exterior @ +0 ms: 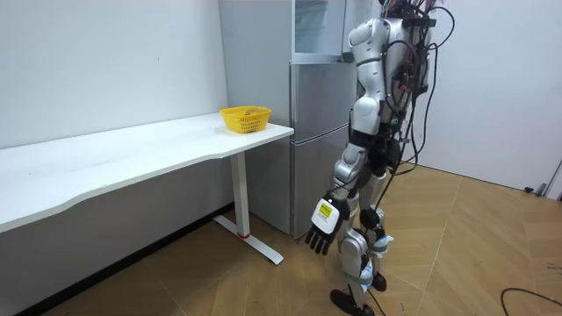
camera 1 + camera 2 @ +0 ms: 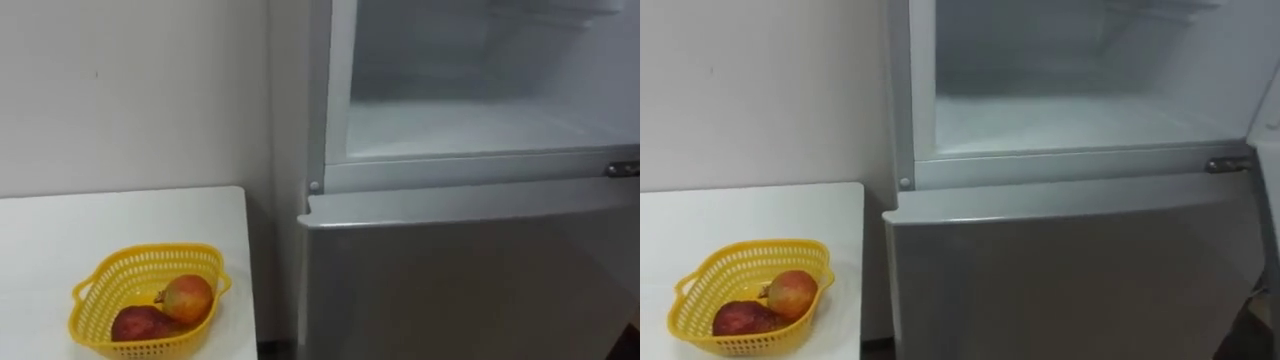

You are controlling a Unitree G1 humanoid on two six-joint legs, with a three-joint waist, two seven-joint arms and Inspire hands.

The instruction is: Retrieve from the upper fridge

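Step in hand: I judge the retrieval close to finished, or between fetches. The upper compartment stands open across the upper right of the frame, and the shelf I can see in it is bare.
Task's thing: two fruits lie in the yellow basket at lower left, a yellow-red fruit touching a dark red fruit. I take these for what came out of the fridge, though I cannot confirm it.
Basket: on the white table, near the table's edge on the fridge side.
Lower door: shut, filling the lower right.
Robot: in the room view it stands upright, close before the fridge and facing it.
Left hand: hangs low at the robot's side, lower centre of the room view, fingers loosely spread, holding and touching nothing.
Next move: I'd check the compartment's far corners. If nothing is left, the upper door needs swinging shut, so an arm must come up first.
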